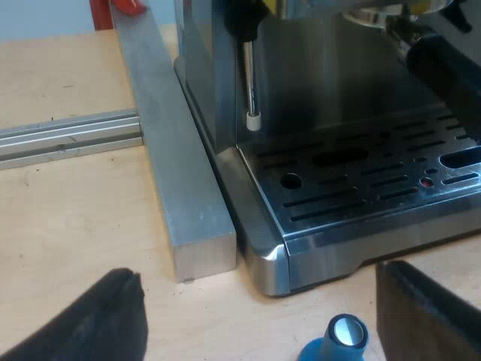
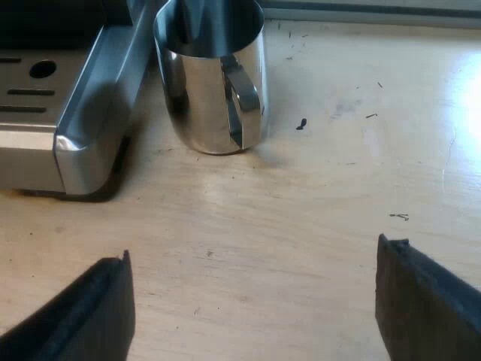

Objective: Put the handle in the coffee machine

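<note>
The espresso machine (image 1: pixel 331 98) stands on a wooden table, its slotted drip tray (image 1: pixel 361 188) facing me. A dark handle (image 1: pixel 447 71) of the metal holder (image 1: pixel 376 15) sticks out from under the machine's head, above the tray; its end is hidden. A thin steam wand (image 1: pixel 249 83) hangs by the tray's corner. My left gripper (image 1: pixel 258 274) is open, low over the table before the machine's corner, with a blue tamper (image 1: pixel 338 338) standing between its fingers, untouched. My right gripper (image 2: pixel 254 252) is open over bare wood, short of a steel jug (image 2: pixel 214 75).
A square aluminium bar (image 1: pixel 176 165) lies along the machine's side, with a flat rail (image 1: pixel 68 135) meeting it. The steel jug stands close to the drip tray's other corner (image 2: pixel 83 143). Something red (image 1: pixel 128 6) lies at the bar's far end.
</note>
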{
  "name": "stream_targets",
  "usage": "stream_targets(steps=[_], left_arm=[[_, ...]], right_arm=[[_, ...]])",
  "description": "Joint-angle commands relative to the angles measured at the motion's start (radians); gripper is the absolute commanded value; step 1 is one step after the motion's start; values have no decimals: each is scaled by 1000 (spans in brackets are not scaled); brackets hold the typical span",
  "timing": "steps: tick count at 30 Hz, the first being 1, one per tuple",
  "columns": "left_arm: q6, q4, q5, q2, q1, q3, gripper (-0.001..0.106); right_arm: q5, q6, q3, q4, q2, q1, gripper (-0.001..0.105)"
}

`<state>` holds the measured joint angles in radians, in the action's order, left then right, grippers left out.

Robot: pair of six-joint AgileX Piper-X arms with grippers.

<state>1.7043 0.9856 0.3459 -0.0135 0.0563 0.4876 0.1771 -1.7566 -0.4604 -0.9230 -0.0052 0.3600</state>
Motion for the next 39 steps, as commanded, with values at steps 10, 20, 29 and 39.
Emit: stream_targets(steps=[10,20,29,39], left_arm=[[-5,-32,-5,-139,2,-7,66],[-5,-32,-5,-139,2,-7,66],[-5,-32,-5,-139,2,-7,66],[-5,-32,-5,-139,2,-7,66]], right_arm=[[2,2,-8,7,-45,-150,69],[2,2,-8,7,-45,-302,69],[2,2,-8,7,-45,-302,69],[2,2,-8,7,-45,-302,69]])
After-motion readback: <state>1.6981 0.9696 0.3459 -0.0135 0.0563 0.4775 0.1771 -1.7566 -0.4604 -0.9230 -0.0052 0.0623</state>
